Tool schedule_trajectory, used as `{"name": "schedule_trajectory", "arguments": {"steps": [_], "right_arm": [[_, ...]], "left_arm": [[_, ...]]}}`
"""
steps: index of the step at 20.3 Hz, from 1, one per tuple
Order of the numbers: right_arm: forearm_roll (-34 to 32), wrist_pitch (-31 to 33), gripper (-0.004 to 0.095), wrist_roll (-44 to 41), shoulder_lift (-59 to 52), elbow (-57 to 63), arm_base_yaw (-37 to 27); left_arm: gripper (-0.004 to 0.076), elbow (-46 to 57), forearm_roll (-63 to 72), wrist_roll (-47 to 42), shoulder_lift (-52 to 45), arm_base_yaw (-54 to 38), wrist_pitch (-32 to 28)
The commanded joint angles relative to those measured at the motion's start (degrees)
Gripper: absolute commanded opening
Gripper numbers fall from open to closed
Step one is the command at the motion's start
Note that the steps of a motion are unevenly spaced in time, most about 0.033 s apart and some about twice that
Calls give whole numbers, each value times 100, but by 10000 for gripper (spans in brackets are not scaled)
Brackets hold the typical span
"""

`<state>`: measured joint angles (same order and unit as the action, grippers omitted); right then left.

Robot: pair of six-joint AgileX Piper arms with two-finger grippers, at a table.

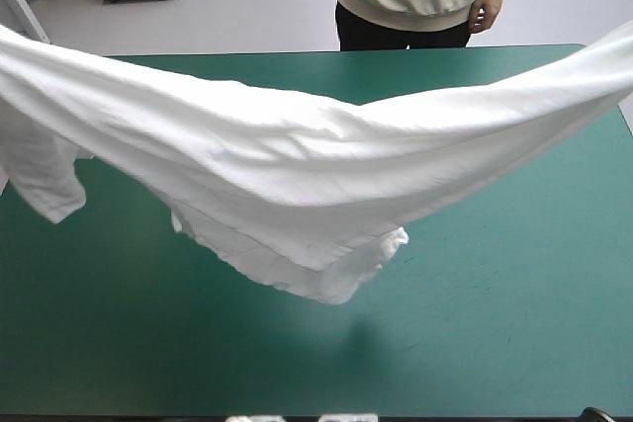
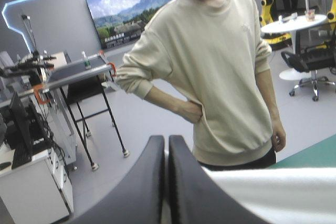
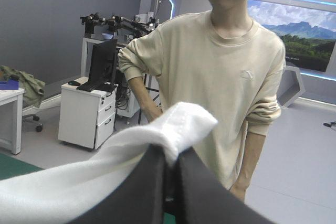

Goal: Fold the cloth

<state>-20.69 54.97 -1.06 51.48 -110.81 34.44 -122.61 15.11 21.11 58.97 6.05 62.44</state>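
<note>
T-shirt (image 1: pixel 297 175) is up in the air, stretched wide across the tabletop (image 1: pixel 514 274), one end running out past the left edge of the high view and the other past the right. It sags in the middle. A short sleeve (image 1: pixel 49 185) hangs down on the left side, and a doubled lower edge (image 1: pixel 336 264) droops lowest near the centre, clear of the teal-green cover, with a faint shadow under it. Neither of my hands shows in the high view. Both are raised, and the wrist views look level into the room. Left hand (image 2: pixel 167 145): black fingers (image 2: pixel 142 182) pressed all but together, only a thin slit between them, pinching the shirt; the white cloth (image 2: pixel 273 192) runs off to one side from the base of the fingers, with a strip of teal-green cover visible past it. Right hand (image 3: pixel 170 156): fingers (image 3: pixel 199 192) likewise nearly closed, pinching a bunched corner; a stitched hem (image 3: pixel 184 121) pokes out above the fingertips and the rest of the cloth (image 3: pixel 63 187) trails away to the side toward the other end.
</note>
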Motion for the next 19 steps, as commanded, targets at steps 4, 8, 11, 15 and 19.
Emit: {"name": "schedule_trajectory", "arguments": {"steps": [4, 8, 11, 15, 19], "right_arm": [[-889, 1034, -6, 32, 480, -405, -14], [-1089, 1256, -17, -141, 1247, 276, -14], [-1184, 622, -17, -616, 1823, 1132, -140], [-365, -362, -17, -682, 2379, 1632, -881], [640, -1314, -17, -354, 3415, 1622, -1971]], "left_arm": [[-9, 636, 179, -354, 115, 15, -65], [-9, 2272, 715, -330, 218, 15, -105], [-9, 3505, 715, -140, 511, 15, -424], [-9, 4298, 691, -54, 1076, 15, -1249], [-9, 4412, 858, -12, 2206, 15, -2565]]}}
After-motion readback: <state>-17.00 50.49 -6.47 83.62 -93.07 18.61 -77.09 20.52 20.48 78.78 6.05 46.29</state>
